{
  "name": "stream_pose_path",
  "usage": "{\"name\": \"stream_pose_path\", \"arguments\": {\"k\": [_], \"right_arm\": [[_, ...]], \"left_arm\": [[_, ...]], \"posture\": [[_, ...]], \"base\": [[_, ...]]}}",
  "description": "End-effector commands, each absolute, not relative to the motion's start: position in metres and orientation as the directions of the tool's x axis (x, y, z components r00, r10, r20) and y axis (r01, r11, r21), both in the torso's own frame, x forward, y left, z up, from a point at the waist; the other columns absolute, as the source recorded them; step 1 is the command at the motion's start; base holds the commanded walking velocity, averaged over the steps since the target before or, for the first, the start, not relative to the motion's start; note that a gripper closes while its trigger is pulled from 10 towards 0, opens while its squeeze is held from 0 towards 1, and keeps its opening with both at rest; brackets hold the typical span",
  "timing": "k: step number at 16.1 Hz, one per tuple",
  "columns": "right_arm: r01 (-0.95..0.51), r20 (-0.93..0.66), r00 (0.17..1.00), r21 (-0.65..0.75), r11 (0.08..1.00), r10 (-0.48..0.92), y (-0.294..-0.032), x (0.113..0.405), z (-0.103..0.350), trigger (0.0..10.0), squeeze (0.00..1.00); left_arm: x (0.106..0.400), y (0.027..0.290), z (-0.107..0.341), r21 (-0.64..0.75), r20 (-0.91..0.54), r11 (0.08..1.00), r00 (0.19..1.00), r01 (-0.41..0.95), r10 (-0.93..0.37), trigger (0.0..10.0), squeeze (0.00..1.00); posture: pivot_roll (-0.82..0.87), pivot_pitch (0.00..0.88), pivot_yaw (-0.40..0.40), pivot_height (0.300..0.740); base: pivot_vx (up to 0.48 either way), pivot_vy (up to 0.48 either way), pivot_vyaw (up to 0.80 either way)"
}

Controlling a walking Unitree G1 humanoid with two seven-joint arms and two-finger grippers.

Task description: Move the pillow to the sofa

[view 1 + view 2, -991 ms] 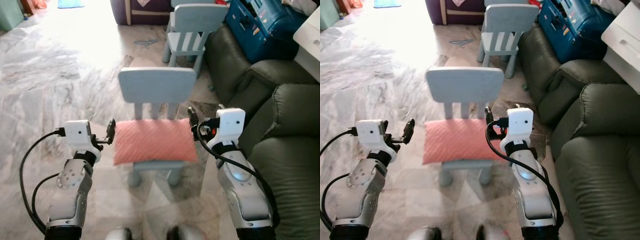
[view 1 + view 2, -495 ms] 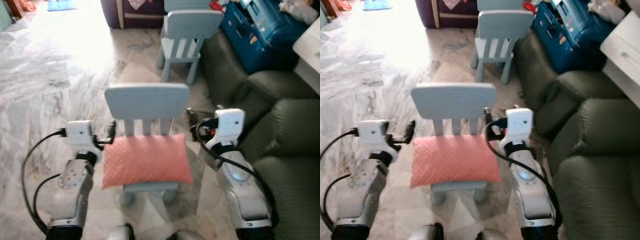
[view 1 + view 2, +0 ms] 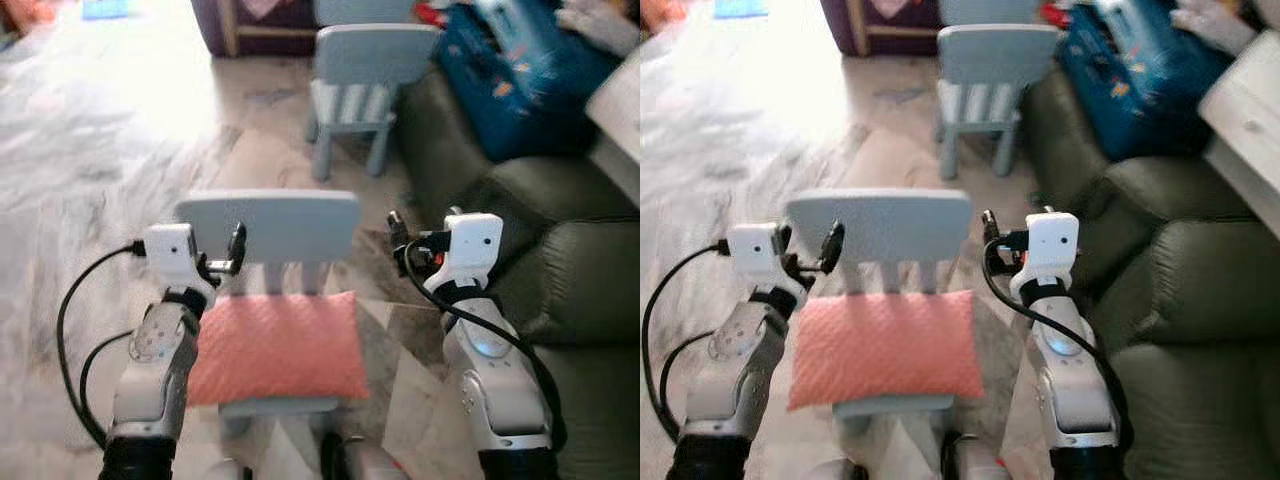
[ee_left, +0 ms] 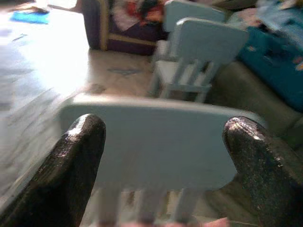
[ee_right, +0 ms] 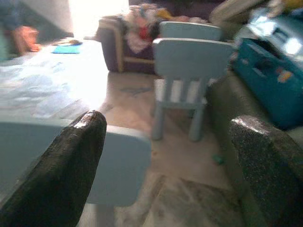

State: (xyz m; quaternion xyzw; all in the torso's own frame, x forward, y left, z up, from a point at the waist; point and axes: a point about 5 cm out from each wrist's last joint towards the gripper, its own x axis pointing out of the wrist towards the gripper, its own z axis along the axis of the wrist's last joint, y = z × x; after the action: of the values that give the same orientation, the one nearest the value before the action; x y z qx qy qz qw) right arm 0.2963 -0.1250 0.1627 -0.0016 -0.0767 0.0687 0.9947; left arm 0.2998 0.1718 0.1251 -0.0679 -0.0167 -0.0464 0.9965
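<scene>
Pink pillow [image 3: 277, 347]: on blue chair [image 3: 268, 228], front edge blurred.
Left gripper [image 3: 236, 247]: spread wide, empty.
Right gripper [image 3: 397, 231]: wide apart, empty.

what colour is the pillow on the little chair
Salmon pink with a fine quilted texture; the pillow shows best in the left eye view.

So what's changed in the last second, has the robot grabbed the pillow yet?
Not yet. The view has closed in on the chair, so the camera moved, not the furniture. The left gripper and right gripper have moved forward at backrest height, open, either side of it. The pillow stays untouched on the seat, the sofa to the right.
</scene>
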Motion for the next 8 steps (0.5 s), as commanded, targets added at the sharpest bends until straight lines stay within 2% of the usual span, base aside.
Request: {"name": "stream_pose_path", "arguments": {"k": [1, 5, 8], "right_arm": [[-0.153, 0.153, 0.976, -0.011, 0.988, 0.153, -0.122, 0.295, 0.162, 10.0, 0.00], [-0.148, 0.142, 0.979, -0.007, 0.989, 0.148, -0.124, 0.293, 0.160, 10.0, 0.00], [-0.149, 0.125, 0.981, -0.003, 0.989, 0.148, -0.127, 0.298, 0.159, 10.0, 0.00]], "left_arm": [[0.297, 0.175, 0.122, -0.130, 0.030, 0.988, 0.996, 0.083, -0.079, 10.0, 0.00], [0.295, 0.172, 0.120, -0.129, 0.019, 0.989, 0.997, 0.078, -0.076, 10.0, 0.00], [0.293, 0.176, 0.109, -0.115, -0.032, 0.993, 0.999, -0.014, 0.010, 10.0, 0.00]], "posture": [[-0.02, 0.226, -0.046, 0.740], [-0.03, 0.231, -0.055, 0.740], [-0.03, 0.228, -0.066, 0.740]], "base": [[0.000, 0.000, 0.00], [0.000, 0.000, 0.00], [0.000, 0.000, 0.00]]}}
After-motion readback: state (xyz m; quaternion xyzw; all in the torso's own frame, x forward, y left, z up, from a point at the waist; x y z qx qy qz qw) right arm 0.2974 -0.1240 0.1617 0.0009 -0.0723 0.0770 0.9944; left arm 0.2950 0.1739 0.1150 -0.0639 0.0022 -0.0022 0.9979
